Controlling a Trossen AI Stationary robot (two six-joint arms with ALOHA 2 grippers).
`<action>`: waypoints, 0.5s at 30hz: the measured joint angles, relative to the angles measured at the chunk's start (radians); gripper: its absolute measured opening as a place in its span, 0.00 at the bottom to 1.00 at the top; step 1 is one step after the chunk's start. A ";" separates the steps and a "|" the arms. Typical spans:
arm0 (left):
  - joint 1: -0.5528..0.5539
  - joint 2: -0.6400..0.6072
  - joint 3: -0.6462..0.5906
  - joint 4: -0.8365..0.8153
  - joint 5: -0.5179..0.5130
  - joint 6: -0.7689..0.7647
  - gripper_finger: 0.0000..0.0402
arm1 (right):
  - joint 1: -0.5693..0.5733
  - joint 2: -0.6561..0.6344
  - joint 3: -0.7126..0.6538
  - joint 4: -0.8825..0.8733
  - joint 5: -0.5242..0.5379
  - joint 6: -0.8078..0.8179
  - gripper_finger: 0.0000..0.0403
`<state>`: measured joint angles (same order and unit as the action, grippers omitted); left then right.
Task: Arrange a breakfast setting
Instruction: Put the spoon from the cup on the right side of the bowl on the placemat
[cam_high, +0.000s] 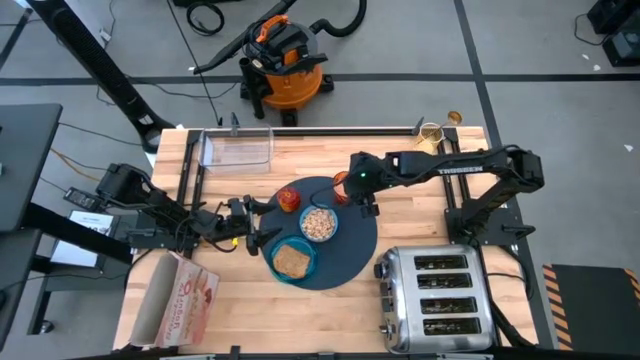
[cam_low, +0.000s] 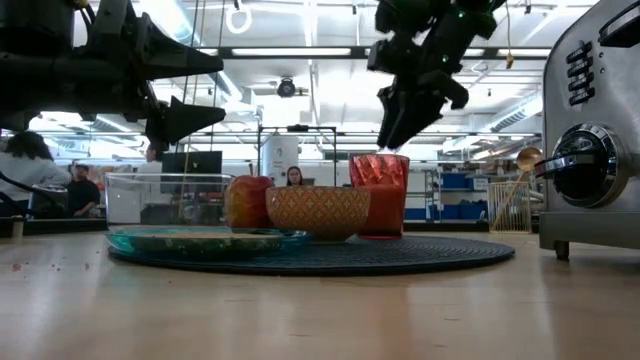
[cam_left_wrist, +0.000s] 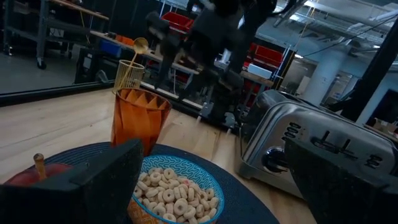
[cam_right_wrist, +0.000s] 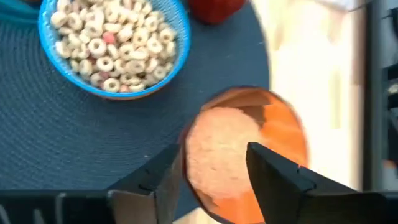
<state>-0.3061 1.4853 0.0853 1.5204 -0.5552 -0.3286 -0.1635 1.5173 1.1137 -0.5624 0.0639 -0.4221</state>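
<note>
On the large round dark blue-grey mat (cam_high: 345, 250): small light-blue bowl of cereal (cam_high: 319, 223), teal plate (cam_high: 293, 262) with toast slice (cam_high: 291, 260), red-orange fruit (cam_high: 289, 199), translucent orange cup (cam_high: 342, 187). Gold spoon (cam_high: 452, 118) apparently outstanding, at the table's far edge. Right gripper (cam_right_wrist: 211, 163) parted, empty, above cup. Left gripper (cam_high: 249, 222) parted, empty.

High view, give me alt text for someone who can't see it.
Seen from above, a round dark mat on a wooden table holds a bowl of cereal, a teal plate with toast, a red fruit and an orange cup. The right gripper is open beside the cup; the left gripper is open near the plate.
</note>
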 joint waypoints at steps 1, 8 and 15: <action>0.000 0.000 0.000 0.000 0.000 0.000 0.99 | 0.000 -0.016 0.000 0.000 0.002 0.000 0.48; 0.000 0.000 0.000 0.000 0.000 0.000 0.99 | 0.006 -0.136 0.001 0.001 -0.007 0.005 0.51; 0.000 0.000 0.000 0.000 0.000 0.000 0.99 | 0.017 -0.318 0.001 0.045 0.079 0.217 0.51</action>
<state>-0.3061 1.4853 0.0853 1.5208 -0.5552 -0.3290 -0.1461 1.1992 1.1145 -0.5171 0.1425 -0.2047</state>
